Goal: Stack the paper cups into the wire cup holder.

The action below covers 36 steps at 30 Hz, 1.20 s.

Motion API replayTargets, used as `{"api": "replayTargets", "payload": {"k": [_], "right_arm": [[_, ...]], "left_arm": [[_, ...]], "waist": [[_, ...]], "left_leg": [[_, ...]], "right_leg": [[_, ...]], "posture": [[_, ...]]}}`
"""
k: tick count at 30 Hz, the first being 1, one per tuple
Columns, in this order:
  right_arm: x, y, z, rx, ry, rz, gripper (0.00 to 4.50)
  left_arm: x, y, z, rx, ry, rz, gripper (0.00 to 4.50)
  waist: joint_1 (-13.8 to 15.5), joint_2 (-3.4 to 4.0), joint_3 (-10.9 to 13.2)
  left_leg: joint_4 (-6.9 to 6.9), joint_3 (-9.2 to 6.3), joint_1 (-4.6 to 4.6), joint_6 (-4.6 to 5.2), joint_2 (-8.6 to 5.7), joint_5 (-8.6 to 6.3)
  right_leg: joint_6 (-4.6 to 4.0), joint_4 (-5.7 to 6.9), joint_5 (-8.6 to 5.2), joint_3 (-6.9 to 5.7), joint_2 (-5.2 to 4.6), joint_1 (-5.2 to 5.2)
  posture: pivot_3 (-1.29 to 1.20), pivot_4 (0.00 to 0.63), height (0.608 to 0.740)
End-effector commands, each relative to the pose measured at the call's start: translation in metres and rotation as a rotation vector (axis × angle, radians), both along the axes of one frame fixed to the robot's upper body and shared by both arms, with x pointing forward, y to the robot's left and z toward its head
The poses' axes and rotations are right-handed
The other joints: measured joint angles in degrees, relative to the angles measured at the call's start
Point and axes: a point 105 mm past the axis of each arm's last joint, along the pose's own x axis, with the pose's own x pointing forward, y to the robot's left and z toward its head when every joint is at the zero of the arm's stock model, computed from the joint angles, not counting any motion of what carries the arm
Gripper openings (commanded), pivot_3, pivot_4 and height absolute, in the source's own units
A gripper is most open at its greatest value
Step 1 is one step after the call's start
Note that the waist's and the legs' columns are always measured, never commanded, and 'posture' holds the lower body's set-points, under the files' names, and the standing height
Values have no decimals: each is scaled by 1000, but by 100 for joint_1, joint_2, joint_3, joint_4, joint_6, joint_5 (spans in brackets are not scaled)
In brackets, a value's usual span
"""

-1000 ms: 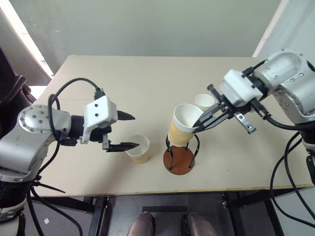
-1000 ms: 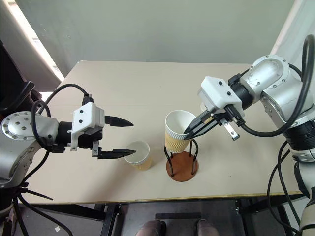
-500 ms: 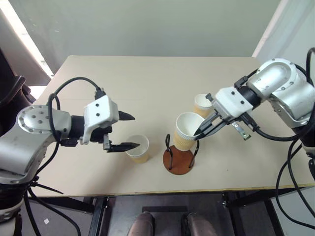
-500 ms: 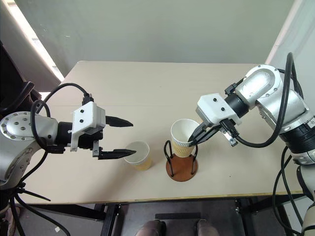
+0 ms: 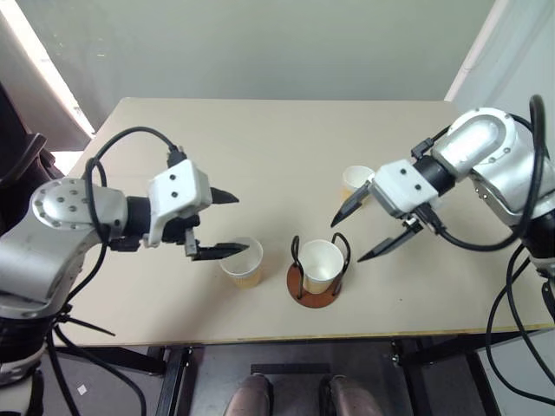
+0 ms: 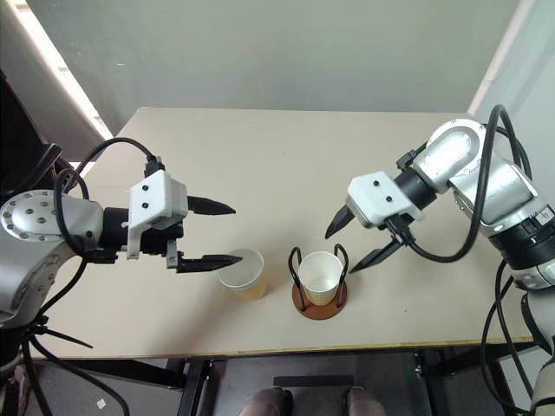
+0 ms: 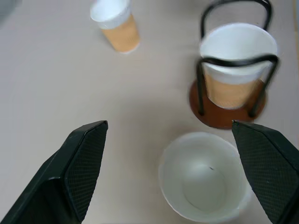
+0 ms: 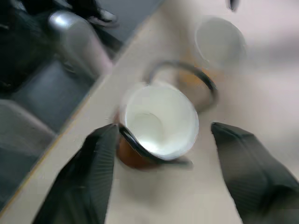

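Observation:
One paper cup [image 5: 319,263] stands upright inside the wire cup holder [image 5: 303,292], whose black loops rise around it from a reddish-brown base. My right gripper [image 5: 347,240] hangs open just right of and above the holder, nothing between its fingers. A second paper cup [image 5: 243,262] stands on the table left of the holder. My left gripper [image 5: 245,223] is open, its lower finger over that cup's rim without holding it. A third paper cup [image 5: 355,181] stands behind the right gripper. In the left wrist view the near cup [image 7: 203,175] sits between my fingers, with the holder [image 7: 224,116] beyond.
The beige table [image 5: 260,139] has wide free room across its back half. Its front edge runs close below the holder. A grey wall stands behind the table.
My right gripper has opened and let go of the cup, which now sits upright in the holder instead of tilted on its rim. The left gripper stayed open and barely moved.

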Motion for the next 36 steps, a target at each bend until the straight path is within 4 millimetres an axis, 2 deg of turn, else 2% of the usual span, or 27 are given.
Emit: {"api": "replayTargets", "payload": {"k": [1, 4, 7, 13, 17, 23, 28, 32, 36], "right_arm": [[47, -19, 21, 60, -159, -227, 3188], [79, -40, 11, 28, -222, -382, 3188], [98, -56, -3, -38, -284, -468, 3188], [121, -59, -24, -84, -352, -562, 3188], [129, -60, -27, -84, -390, -602, 3188], [125, -54, -44, -131, -328, -554, 3188], [124, -52, -51, -159, -322, -531, 1545], [122, -50, -49, -158, -337, -501, 92], [113, -51, -36, -143, -321, -434, 38]], "left_arm": [[25, -7, 9, -8, -115, 85, 4500], [41, -13, 8, -10, -158, 130, 4500], [58, -15, 7, -24, -206, 200, 4500], [57, -11, 0, -38, -192, 212, 4500], [52, -6, -3, -21, -182, 216, 4500], [44, 3, -5, -12, -172, 241, 4500], [38, 7, -6, -2, -169, 256, 4500], [33, 9, -9, 29, -167, 254, 4500], [29, 8, -7, 18, -162, 243, 4500]], "waist": [[3, 0, 0], [8, 0, 0], [21, 0, 1], [-6, 2, 2], [9, 3, 3], [27, 2, 3], [41, 3, 3], [36, 3, 3], [39, 3, 3]], "left_leg": [[-1, 0, -1, 0, 1, 6], [-2, -1, 0, 1, 3, 19], [-3, -1, -4, 0, 2, 20], [-19, 6, -8, -18, 6, 9], [-39, 11, -12, -26, 16, 8], [-31, 14, -28, -27, 16, 6], [-23, 14, -29, -28, 16, 4], [-22, 15, -28, -29, 17, 4], [-22, 15, -27, -32, 18, 5]], "right_leg": [[-7, -1, 4, -1, 0, -3], [-19, 0, 22, -2, 0, -3], [24, -3, 48, -2, -1, -6], [30, -8, 53, -1, 3, -28], [30, -18, 53, -2, 8, -37], [30, -31, 53, -4, 7, -39], [30, -26, 53, -4, 7, -38], [30, -22, 53, -4, 7, -38], [30, -19, 53, -6, 7, -38]], "posture": [[0, 150, 740], [0, 150, 740], [0, 150, 740], [0, 150, 740], [0, 150, 740], [0, 150, 740], [0, 150, 740], [0, 150, 740], [0, 150, 740]]}}
